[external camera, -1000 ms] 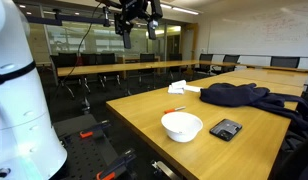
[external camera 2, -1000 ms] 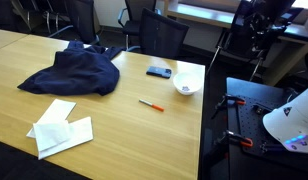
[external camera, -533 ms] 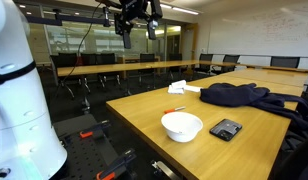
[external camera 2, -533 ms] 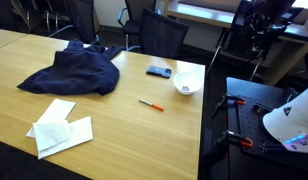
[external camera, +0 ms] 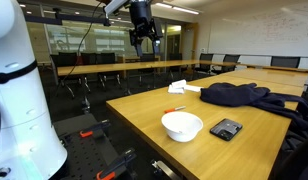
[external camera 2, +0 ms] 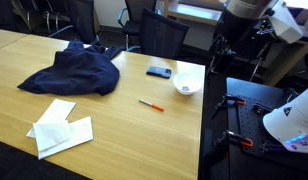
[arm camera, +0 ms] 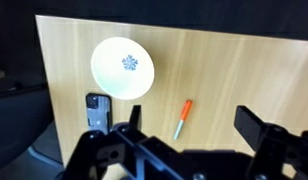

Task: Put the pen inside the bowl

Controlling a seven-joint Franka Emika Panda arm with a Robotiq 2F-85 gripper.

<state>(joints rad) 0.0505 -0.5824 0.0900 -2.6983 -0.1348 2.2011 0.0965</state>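
Swung across since a second ago, the gripper (external camera: 144, 38) hangs high over the table (arm camera: 234, 70), jaws spread wide and holding nothing. In the wrist view the pen (arm camera: 182, 118) lies on the wood far beneath, between the fingers (arm camera: 256, 124). The bowl (arm camera: 106, 55) sits off to one side, apart from the pen, with a blue mark on its floor. A black phone (arm camera: 97, 112) lies just beside it.

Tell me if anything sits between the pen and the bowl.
Nothing visible does. Only bare table lies between the pen and the bowl; the phone sits beside the bowl, off that path.
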